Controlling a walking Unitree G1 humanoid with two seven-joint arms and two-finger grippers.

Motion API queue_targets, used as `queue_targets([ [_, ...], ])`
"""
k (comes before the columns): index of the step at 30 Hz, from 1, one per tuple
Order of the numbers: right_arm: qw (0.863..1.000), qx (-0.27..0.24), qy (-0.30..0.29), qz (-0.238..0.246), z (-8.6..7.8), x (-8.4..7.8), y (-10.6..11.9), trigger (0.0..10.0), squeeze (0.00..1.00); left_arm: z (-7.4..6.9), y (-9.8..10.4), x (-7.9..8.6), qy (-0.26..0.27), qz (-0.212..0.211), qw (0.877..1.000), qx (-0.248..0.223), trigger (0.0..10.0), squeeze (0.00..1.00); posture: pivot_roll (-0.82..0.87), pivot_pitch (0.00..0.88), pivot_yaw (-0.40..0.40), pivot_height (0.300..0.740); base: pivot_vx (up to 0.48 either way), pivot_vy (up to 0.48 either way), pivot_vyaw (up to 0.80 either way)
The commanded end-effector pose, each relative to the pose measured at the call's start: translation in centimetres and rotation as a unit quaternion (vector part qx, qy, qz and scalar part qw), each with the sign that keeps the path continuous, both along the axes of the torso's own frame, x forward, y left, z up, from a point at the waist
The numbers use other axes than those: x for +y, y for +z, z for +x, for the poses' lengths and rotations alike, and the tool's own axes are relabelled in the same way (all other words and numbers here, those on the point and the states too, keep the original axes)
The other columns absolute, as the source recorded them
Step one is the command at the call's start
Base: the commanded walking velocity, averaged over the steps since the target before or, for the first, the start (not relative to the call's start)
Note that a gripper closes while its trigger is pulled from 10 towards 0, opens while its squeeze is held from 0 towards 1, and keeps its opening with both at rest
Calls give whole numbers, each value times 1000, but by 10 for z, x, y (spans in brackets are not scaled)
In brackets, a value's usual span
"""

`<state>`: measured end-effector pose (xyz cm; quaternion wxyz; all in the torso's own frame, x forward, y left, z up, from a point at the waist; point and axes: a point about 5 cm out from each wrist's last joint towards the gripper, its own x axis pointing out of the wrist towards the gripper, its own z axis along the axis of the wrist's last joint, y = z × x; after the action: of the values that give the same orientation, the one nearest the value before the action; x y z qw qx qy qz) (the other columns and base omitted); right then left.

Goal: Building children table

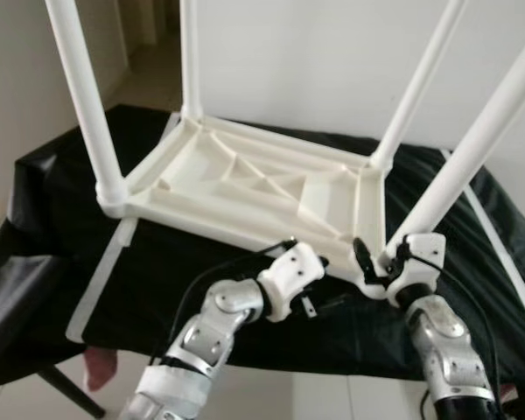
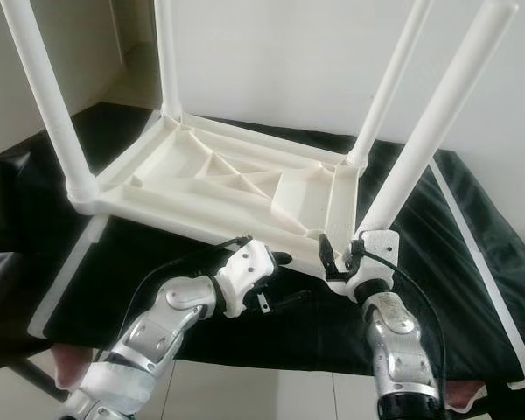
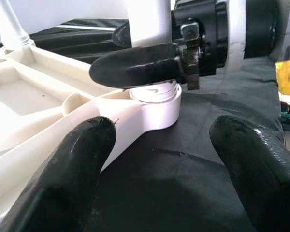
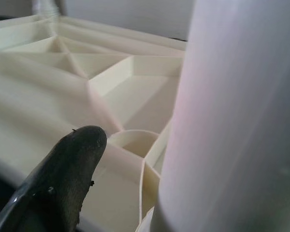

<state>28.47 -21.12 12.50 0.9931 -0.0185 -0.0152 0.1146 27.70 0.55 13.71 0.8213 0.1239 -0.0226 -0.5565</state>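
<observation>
Two black fingers of the right gripper [image 1: 374, 261] are open around the base of the near-right leg [image 1: 472, 149], where it enters the corner socket [image 3: 154, 104] of the upturned white tabletop [image 1: 245, 179]. Just beside it, the left gripper [image 1: 325, 282] hovers at the tabletop's near edge with its fingers [image 3: 70, 169] spread wide, holding nothing. Three other legs [image 1: 83, 96] stand upright at the remaining corners. Everything rests on a black cloth [image 1: 52, 166].
</observation>
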Motion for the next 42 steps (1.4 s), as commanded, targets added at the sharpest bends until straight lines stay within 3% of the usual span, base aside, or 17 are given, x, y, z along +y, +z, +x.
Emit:
queue_targets([
  [1, 999, 11, 34, -12, -3, -6, -4, 10000, 0, 1, 2, -2, 13, -5, 1000, -7, 10000, 0, 45, 0, -88, 740, 0, 0, 0],
  [10, 993, 45, 97, -42, -7, -13, -13, 10000, 0, -6, 1, -5, 10, -5, 1000, -10, 10000, 0, 40, 0, -68, 740, 0, 0, 0],
  [11, 992, 49, 106, -51, -8, -13, -15, 8235, 0, -7, 1, -5, 7, -6, 1000, -12, 10000, 0, 40, 0, -68, 740, 0, 0, 0],
  [13, 992, 49, 106, -51, -8, -13, -15, 8235, 0, -7, 1, -5, 7, -6, 1000, -12, 10000, 0, 40, 0, -68, 740, 0, 0, 0],
  [14, 991, 52, 112, -55, -8, -13, -17, 6000, 0, -8, 1, -5, 6, -7, 1000, -13, 10000, 0, 38, 0, -63, 740, 0, 0, 0],
  [15, 991, 52, 112, -55, -8, -13, -17, 6000, 0, -8, 1, -5, 6, -7, 1000, -13, 10000, 0, 38, 0, -63, 740, 0, 0, 0],
  [16, 990, 51, 116, -54, -8, -13, -17, 4784, 0, -7, 1, -5, 6, -5, 1000, -15, 10000, 0, 36, 0, -60, 740, 0, 0, 0],
  [17, 989, 57, 127, -53, -9, -15, -18, 0, 0, -7, 2, -5, 8, -3, 1000, -22, 10000, 0, 32, 0, -54, 740, 0, 0, 0],
  [28, 988, 60, 130, -56, -11, -22, -20, 0, 0, -5, 3, -8, 14, 1, 999, -37, 10000, 0, 16, 0, -51, 740, 0, 0, 0],
  [29, 989, 62, 123, -54, -12, -23, -20, 10000, 0, -4, 3, -8, 16, -1, 999, -37, 10000, 0, 8, 0, -49, 740, 0, 0, 0],
  [38, 995, 58, 81, -28, -14, -25, -21, 10000, 0, -4, 2, -10, 19, -1, 999, -38, 10000, 0, -5, 0, -42, 740, 0, 0, 0],
  [41, 999, 50, -18, -4, -12, -27, -20, 10000, 0, -5, 1, -11, 16, 3, 999, -36, 10000, 0, -14, 0, -36, 740, 0, 0, 0],
  [42, 999, 50, -18, -4, -12, -27, -20, 10000, 0, -5, 1, -11, 16, 3, 999, -36, 10000, 0, -14, 0, -36, 740, 0, 0, 0],
])
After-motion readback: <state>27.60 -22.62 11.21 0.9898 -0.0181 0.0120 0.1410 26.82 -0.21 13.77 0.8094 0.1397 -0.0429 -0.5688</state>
